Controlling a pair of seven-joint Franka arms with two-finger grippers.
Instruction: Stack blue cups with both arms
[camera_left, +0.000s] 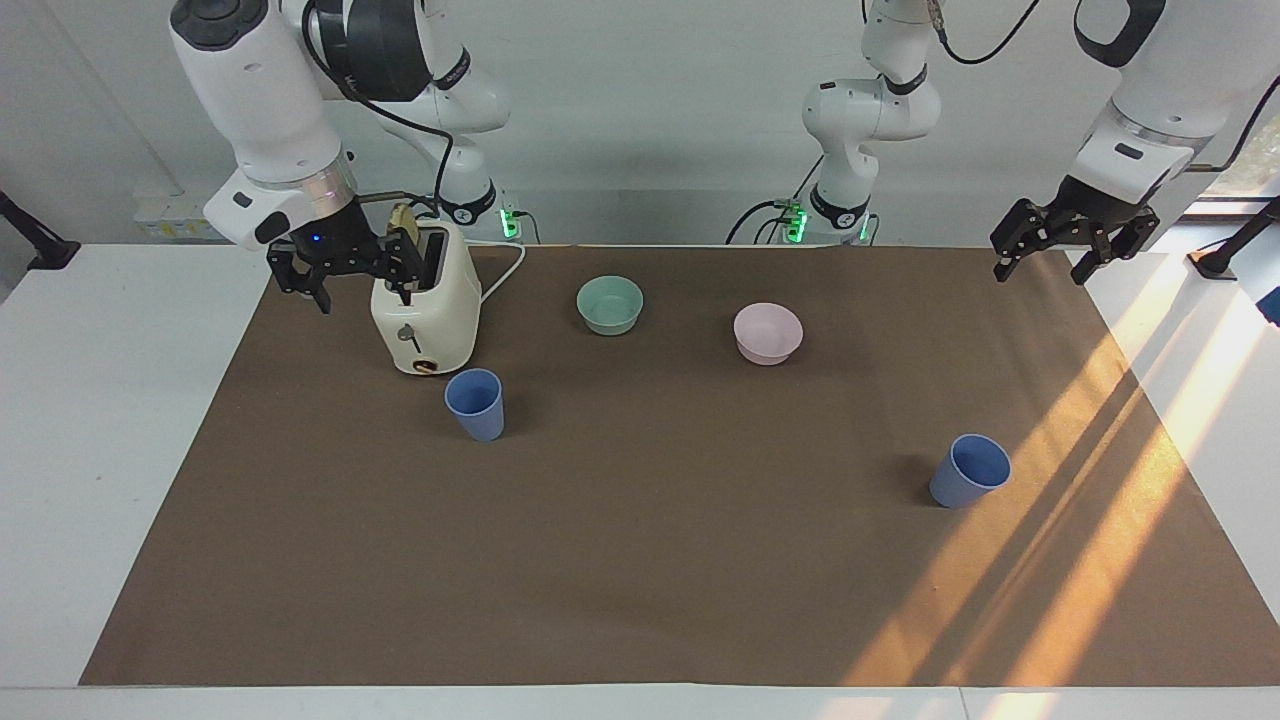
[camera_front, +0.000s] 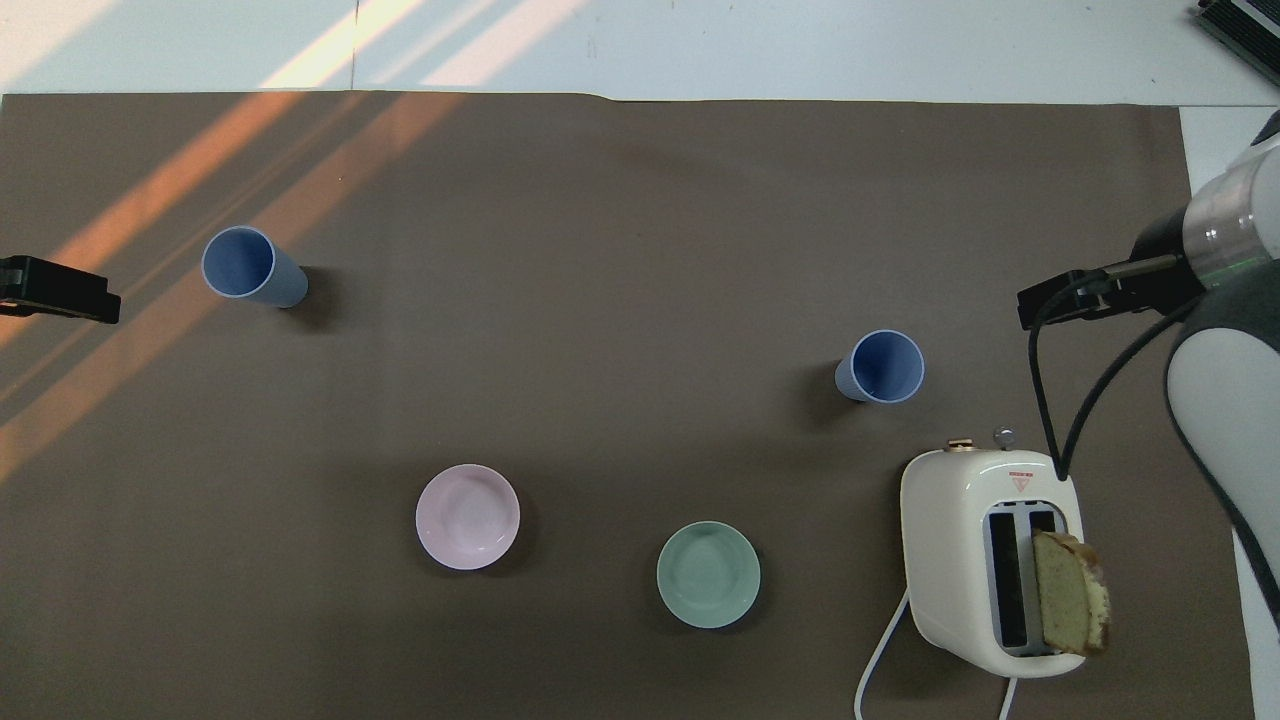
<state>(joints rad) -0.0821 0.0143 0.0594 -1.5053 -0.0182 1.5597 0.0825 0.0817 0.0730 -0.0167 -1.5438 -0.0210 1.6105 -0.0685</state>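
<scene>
Now left hand (camera_left: 1075, 255) raised at mat (camera_left: 640, 560) edge, wide; right hand (camera_left: 350, 275) beside toaster (camera_left: 430, 320), wide.

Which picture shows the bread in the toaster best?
The overhead view: the bread slice shows its whole speckled face, leaning from a slot of the toaster. In the facing view, only the bread's top edge peeks out, partly hidden by the right end effector.

Table (camera_left: 110, 420): white, carried a brown mat (camera_left: 640, 560).
Mat: bore two blue cups (camera_left: 476, 403), toaster (camera_left: 426, 310), green bowl (camera_left: 610, 304), pink bowl (camera_left: 768, 332).
</scene>
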